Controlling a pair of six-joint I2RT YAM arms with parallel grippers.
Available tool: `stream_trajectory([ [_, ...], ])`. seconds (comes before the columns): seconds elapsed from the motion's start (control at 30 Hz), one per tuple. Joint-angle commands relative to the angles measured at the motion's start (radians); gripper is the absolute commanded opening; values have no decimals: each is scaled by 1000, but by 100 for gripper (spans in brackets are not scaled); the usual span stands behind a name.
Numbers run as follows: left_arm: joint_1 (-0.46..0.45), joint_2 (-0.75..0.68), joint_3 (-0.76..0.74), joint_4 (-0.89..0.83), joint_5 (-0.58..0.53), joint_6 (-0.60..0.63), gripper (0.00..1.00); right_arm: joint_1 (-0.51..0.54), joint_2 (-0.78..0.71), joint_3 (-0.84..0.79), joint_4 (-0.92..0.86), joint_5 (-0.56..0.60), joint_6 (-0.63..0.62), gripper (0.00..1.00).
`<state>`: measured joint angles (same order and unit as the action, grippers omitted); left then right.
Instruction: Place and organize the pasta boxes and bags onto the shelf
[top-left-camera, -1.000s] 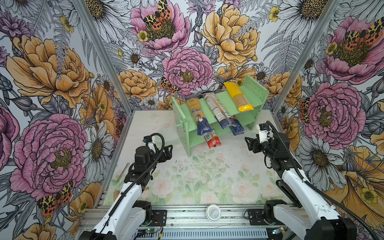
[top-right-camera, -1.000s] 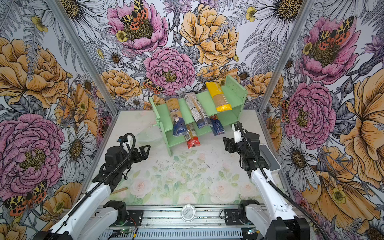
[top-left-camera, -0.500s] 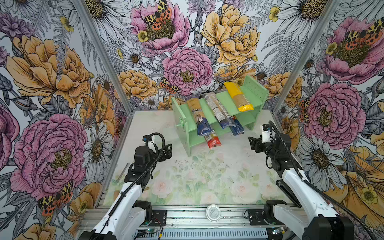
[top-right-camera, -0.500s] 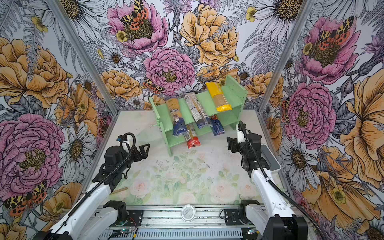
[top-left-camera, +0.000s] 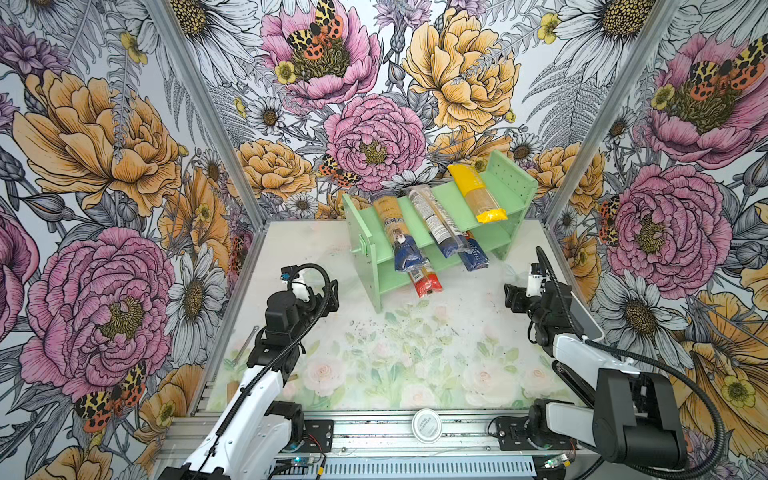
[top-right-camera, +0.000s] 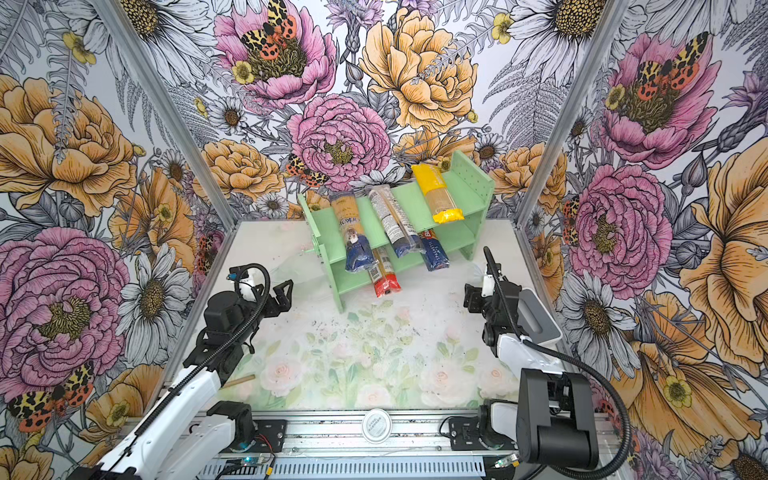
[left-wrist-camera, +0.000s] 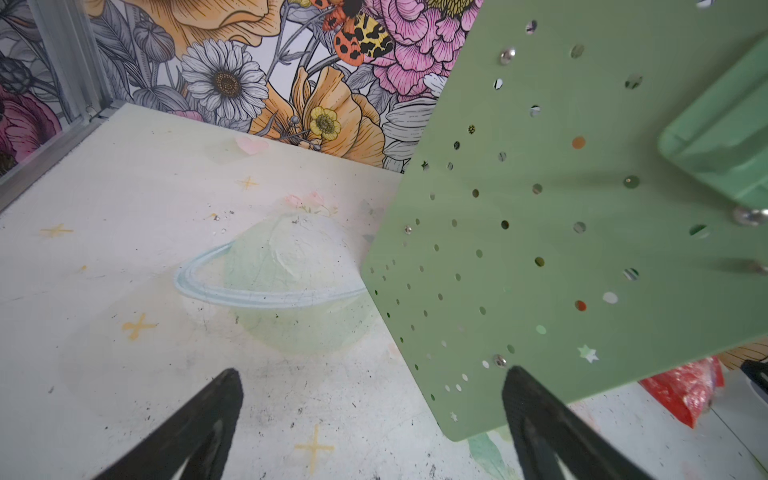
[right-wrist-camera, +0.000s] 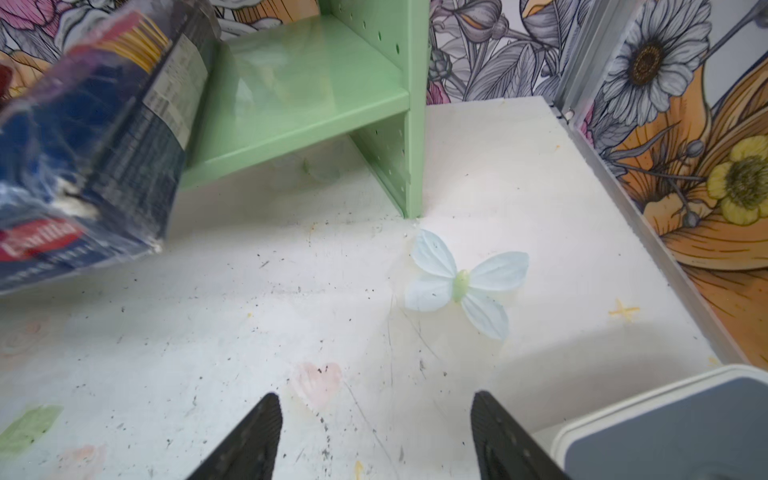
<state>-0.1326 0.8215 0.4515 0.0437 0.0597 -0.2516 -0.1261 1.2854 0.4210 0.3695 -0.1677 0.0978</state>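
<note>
Left gripper, both top views: left gripper (top-left-camera: 328, 296) is spread and empty above the white flower-printed tabletop (top-left-camera: 415, 357), near the left side panel of the mint-green two-tier wooden shelf (top-left-camera: 513, 183).
Right gripper, both top views: right gripper (top-left-camera: 512, 297) is spread too and holds nothing. It is near the shelf's right front corner, beside a grey white-rimmed tray (top-right-camera: 539, 316).
Upper tier: left clear spaghetti pack with a dark-blue end (top-left-camera: 392, 224), middle clear spaghetti pack with a dark-blue end (top-left-camera: 432, 218) and yellow spaghetti pack (top-left-camera: 476, 195) lie front to back, overhanging the front edge.
Lower tier: red spaghetti pack (top-left-camera: 424, 284) and dark-blue spaghetti pack (top-left-camera: 473, 255) have their front ends sticking out.
Left wrist view: fingers (left-wrist-camera: 224, 399) are wide apart with only tabletop between them. The peg-holed panel (left-wrist-camera: 561, 228) is close ahead. I cannot tell whether a fingertip touches it.
Right wrist view: fingers (right-wrist-camera: 262, 428) are wide apart over bare tabletop. The dark-blue pack (right-wrist-camera: 104, 145) juts from the lower board.
</note>
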Motion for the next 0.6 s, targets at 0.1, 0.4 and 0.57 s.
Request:
stream_trajectory([
  [0.1,8,59,55,57,-66,88,99,5,60,-6,231,62,11,75],
  [0.4,31,175,60,135,-78,176,99,75,135,60,220,165,-40,77],
  [0.57,60,219,44,181,-89,225,99,135,258,-51,549,264,-54,80],
])
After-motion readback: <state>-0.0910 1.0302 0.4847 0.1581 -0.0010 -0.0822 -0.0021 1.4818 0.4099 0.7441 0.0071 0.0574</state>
